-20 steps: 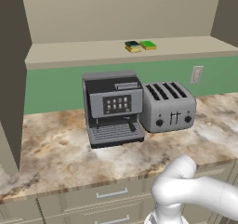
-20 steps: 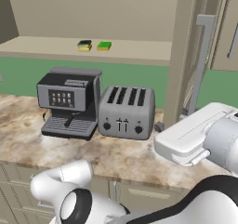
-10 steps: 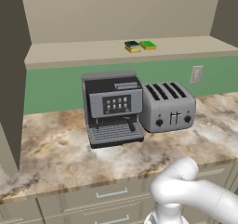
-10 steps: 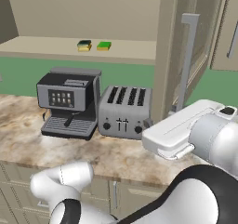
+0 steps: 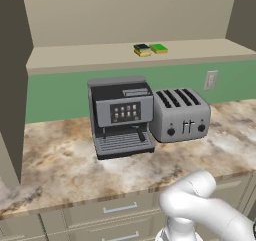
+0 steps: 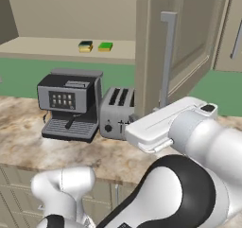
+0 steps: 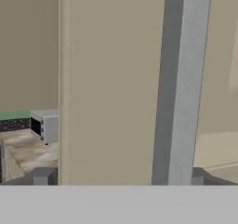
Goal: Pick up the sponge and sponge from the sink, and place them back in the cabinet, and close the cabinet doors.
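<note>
The two-finger gripper (image 7: 118, 177) stands spread wide, its dark fingertips (image 7: 42, 176) apart at either side of the beige panelled cabinet door (image 6: 156, 47), with nothing between them. The long vertical silver bar handle (image 7: 179, 83) of that door rises just ahead of the gripper, nearer the right fingertip; whether any finger touches the door or handle cannot be determined. In the right base view the white arm reaches toward this door, which stands swung out over the marbled brown stone counter (image 5: 65, 170).

On the counter, a black and grey espresso machine (image 5: 121, 116) stands to the left, and a silver four-slot toaster (image 5: 180, 114) stands just beside it on the right.

Farther back and higher, on the plain beige shelf of the open wall cabinet (image 5: 75, 55), the two small flat sponges lie side by side: the dark-topped sponge (image 5: 142, 49) on the left, the bright green-topped sponge (image 5: 159, 48) on the right. Both have yellow bases
</note>
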{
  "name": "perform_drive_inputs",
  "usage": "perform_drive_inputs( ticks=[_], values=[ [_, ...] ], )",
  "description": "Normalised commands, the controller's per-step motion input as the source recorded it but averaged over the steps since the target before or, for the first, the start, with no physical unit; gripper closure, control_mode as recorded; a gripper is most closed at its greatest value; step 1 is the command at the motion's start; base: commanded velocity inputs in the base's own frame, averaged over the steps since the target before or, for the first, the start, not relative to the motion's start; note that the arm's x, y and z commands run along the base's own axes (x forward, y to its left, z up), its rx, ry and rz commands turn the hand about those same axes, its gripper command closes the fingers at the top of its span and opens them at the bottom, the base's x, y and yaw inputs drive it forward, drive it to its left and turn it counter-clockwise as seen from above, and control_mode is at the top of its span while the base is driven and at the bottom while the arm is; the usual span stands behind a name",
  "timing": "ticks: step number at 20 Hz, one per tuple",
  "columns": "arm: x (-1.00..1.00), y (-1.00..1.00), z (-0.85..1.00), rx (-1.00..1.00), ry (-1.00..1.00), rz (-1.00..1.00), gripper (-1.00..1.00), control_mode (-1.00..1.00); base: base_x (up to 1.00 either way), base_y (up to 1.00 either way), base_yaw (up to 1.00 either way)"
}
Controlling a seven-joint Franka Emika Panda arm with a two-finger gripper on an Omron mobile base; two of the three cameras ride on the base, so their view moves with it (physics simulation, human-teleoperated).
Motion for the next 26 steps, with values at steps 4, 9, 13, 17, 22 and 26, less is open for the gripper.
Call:
perform_drive_inputs(
  ticks=[4,9,13,17,22,26],
  values=[
    [0.47,0.11,0.00,0.02,0.00,0.14,-1.00,-1.00,0.00,0.00,0.00],
    [0.45,0.07,0.00,0.04,0.00,0.16,-1.00,-1.00,0.00,0.00,0.00],
    [0.39,0.14,0.00,0.01,0.00,0.11,-1.00,-1.00,0.00,0.00,0.00],
    [0.28,0.18,0.00,0.00,0.00,0.02,-1.00,-1.00,0.00,0.00,0.00],
    [0.27,0.16,0.00,0.00,0.00,0.00,-1.00,-1.00,0.00,0.00,0.00],
    [0.27,0.12,0.00,0.00,0.00,0.00,-1.00,-1.00,0.00,0.00,0.00]
  ],
)
